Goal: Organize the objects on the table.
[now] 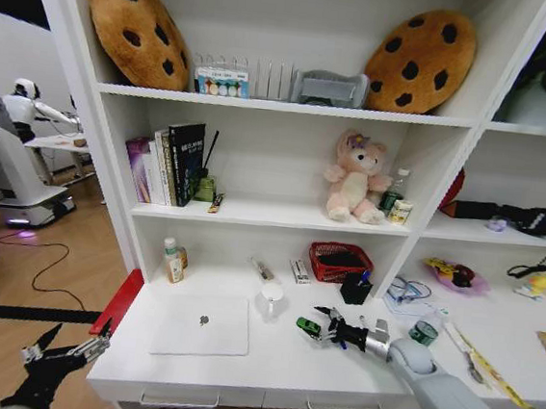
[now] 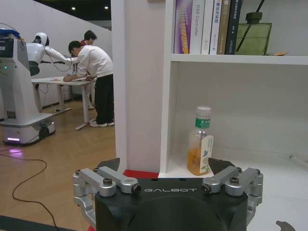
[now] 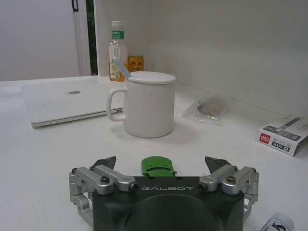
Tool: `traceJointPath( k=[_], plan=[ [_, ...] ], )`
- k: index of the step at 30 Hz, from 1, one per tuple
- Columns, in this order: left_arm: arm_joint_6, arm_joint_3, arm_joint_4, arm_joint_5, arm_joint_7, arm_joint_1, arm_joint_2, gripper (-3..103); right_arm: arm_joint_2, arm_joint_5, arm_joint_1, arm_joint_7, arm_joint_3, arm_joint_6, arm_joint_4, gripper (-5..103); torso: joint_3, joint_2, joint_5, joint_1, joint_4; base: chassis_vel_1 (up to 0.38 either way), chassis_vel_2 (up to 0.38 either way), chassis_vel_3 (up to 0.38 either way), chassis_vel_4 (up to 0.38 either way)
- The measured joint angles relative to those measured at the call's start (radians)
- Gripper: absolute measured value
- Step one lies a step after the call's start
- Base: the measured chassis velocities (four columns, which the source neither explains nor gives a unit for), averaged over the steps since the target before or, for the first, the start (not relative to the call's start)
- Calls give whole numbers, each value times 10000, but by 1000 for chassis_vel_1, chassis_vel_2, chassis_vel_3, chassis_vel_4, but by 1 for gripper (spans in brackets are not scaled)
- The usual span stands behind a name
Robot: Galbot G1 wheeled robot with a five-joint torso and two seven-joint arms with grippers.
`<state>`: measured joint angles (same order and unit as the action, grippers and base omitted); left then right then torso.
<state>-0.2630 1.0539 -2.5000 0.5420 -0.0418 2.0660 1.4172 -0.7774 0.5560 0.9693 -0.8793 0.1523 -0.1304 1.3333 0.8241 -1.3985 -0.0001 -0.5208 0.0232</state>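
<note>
Right gripper (image 1: 323, 329) spread wide around green toy (image 1: 308, 326) on table (image 1: 268, 359); left gripper (image 1: 95, 345) open, idle

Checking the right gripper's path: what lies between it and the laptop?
In the head view, the tiny green toy and white mug sit between the right gripper and the silver laptop.

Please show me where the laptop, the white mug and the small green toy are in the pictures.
silver laptop (image 1: 201, 324), head view, on the middle of its closed lid.
white mug (image 3: 148, 108), right wrist view, on the front of its body.
green toy (image 3: 158, 166), right wrist view, on its top.
</note>
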Motion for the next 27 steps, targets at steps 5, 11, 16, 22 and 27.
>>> traceJointPath(
  k=[5, 11, 16, 22, 27],
  plan=[
    [0, 0, 0, 0, -1, 1, 0, 100, -139, -186, -48, -90, -66, -160, -254, 90, 0, 0, 1, 1, 0, 0, 0, 0, 0],
    [0, 0, 0, 0, -1, 0, 0, 100, -124, -220, -28, -189, 16, -192, -312, 68, -1, 0, 1, 1, 1, 0, 0, 0, 0],
    [0, 0, 0, 0, -1, 0, 0, 100, -144, -245, -31, -338, 46, -194, -365, 52, 0, 0, 1, 1, 0, 0, 0, 0, 0],
    [1, 0, 0, 0, -1, 0, 0, 100, -146, -263, -52, -628, 53, -175, -405, 36, -1, 0, 1, 1, 0, 0, 0, 0, 0],
    [0, 0, 0, 0, -1, 0, 0, 100, -243, -262, -120, -936, 29, -160, -509, 36, -1, 0, -1, 1, 0, 0, 0, 0, 0]
  ],
)
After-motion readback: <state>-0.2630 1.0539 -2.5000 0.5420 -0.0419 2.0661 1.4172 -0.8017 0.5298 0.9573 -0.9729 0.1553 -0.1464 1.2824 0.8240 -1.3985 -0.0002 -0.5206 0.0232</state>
